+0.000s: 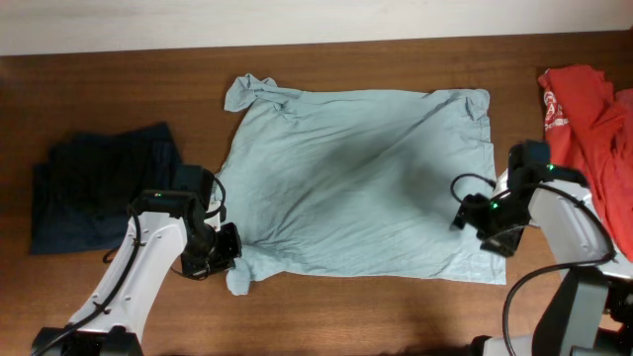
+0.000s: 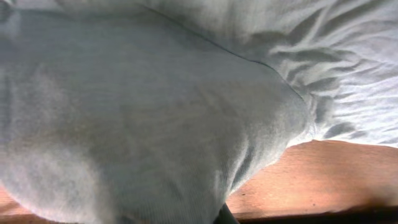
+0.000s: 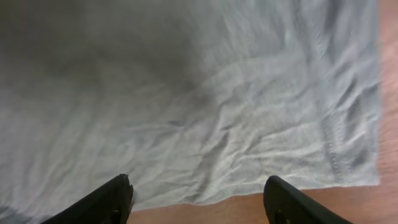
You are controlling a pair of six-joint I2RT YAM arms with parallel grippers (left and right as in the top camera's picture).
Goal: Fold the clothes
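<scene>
A large pale grey-blue T-shirt (image 1: 356, 183) lies spread flat in the middle of the wooden table (image 1: 346, 316). My left gripper (image 1: 224, 254) sits at its lower-left sleeve, shut on the cloth. In the left wrist view the T-shirt (image 2: 155, 124) bulges right over the jaws, and only one dark fingertip (image 2: 225, 216) shows. My right gripper (image 1: 467, 214) hovers open over the shirt's right edge. Its fingers (image 3: 115, 196) stand wide apart above the T-shirt (image 3: 205, 106), with nothing between them. A dark navy garment (image 1: 99, 188) lies at the left and a red shirt (image 1: 588, 124) at the far right.
Bare wood (image 3: 249, 211) shows just beyond the shirt's edge under my right gripper. The same brown table (image 2: 323, 174) appears beside the bunched sleeve. The table's pale far edge (image 1: 297, 20) runs along the top of the overhead view.
</scene>
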